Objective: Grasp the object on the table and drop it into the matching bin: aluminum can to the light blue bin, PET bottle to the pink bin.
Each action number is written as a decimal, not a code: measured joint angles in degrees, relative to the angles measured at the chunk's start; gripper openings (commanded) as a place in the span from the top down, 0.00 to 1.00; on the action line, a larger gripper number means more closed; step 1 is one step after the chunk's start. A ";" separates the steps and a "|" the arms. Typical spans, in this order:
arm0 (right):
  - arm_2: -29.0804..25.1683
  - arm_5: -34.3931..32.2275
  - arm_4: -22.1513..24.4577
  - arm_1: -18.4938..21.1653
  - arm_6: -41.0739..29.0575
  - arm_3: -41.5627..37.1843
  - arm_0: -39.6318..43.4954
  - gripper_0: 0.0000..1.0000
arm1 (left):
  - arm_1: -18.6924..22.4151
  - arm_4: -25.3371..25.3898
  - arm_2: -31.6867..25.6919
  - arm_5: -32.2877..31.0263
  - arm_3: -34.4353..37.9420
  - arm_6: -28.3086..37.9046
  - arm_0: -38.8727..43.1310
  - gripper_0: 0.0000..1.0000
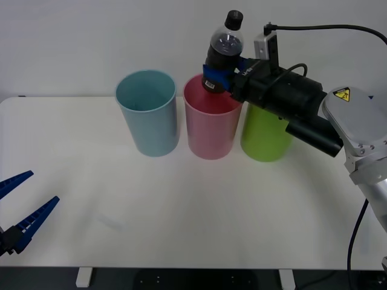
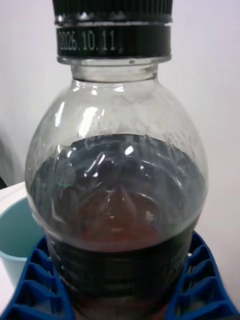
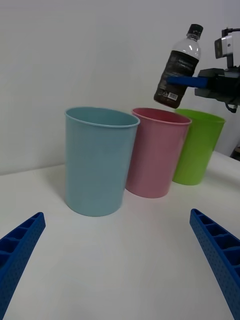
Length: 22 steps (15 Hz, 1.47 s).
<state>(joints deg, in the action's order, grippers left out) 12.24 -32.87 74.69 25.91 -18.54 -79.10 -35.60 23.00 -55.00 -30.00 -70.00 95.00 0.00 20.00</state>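
My right gripper is shut on the PET bottle, a small clear bottle with a black cap and dark liquid. It holds the bottle in the air, tilted, just above the far right rim of the pink bin. Close up, the bottle sits between the blue fingers. From the other arm's camera, the bottle hangs above the pink bin, with the right gripper clamped round its label. The light blue bin stands left of the pink one. My left gripper rests open near the table's front left edge.
A lime green bin stands right of the pink bin, partly behind my right arm. The three bins form a row across the back of the white table. A black cable loops over the right wrist.
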 measured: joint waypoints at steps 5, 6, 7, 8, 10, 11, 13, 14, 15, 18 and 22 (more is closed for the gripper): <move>-0.44 -0.01 -0.05 0.07 0.45 0.00 0.06 0.00 | 0.00 0.00 0.00 0.00 0.00 0.00 0.00 0.00; -0.45 -0.05 -0.18 0.19 0.50 0.00 0.07 0.00 | 0.00 0.00 0.00 0.00 0.00 0.00 0.00 0.00; -0.46 -0.09 -0.61 0.33 0.61 -0.04 0.17 0.00 | 0.00 0.00 0.00 0.00 0.00 0.00 0.00 0.00; -0.46 -0.14 -1.15 0.59 0.81 -0.36 0.56 0.00 | 0.00 0.00 0.00 0.00 0.00 0.00 0.00 0.00; -0.87 -0.15 -1.68 1.40 1.13 -2.28 2.41 0.00 | 0.00 0.00 0.00 0.00 0.00 0.00 0.00 0.00; -1.21 -0.15 -1.78 1.80 1.27 -3.69 3.64 0.00 | 0.00 0.00 0.00 0.00 0.00 0.00 0.00 0.00; -1.70 -0.15 -2.38 2.82 1.47 -6.97 6.21 0.00 | 0.00 0.00 0.00 0.00 0.00 0.00 0.00 0.00; -1.92 -0.16 -2.73 3.41 1.54 -8.64 7.62 0.00 | 0.00 0.00 0.00 0.00 0.00 0.00 0.00 0.00; -2.36 -0.16 -3.01 4.02 1.64 -10.53 9.33 0.00 | 0.00 0.00 0.00 0.00 0.00 0.00 0.00 0.00; -4.19 -0.16 -3.92 5.75 1.89 -16.61 15.10 0.00 | 0.00 0.00 0.00 0.00 0.00 0.00 -0.01 0.00; -7.47 -0.22 -5.07 8.33 2.99 -25.01 24.22 0.00 | 0.00 0.00 0.00 0.00 0.00 0.00 0.00 0.00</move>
<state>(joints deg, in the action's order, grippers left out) 4.77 -33.09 69.63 34.24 -15.55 -104.11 -11.38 23.00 -55.00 -30.00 -70.00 95.00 0.00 20.00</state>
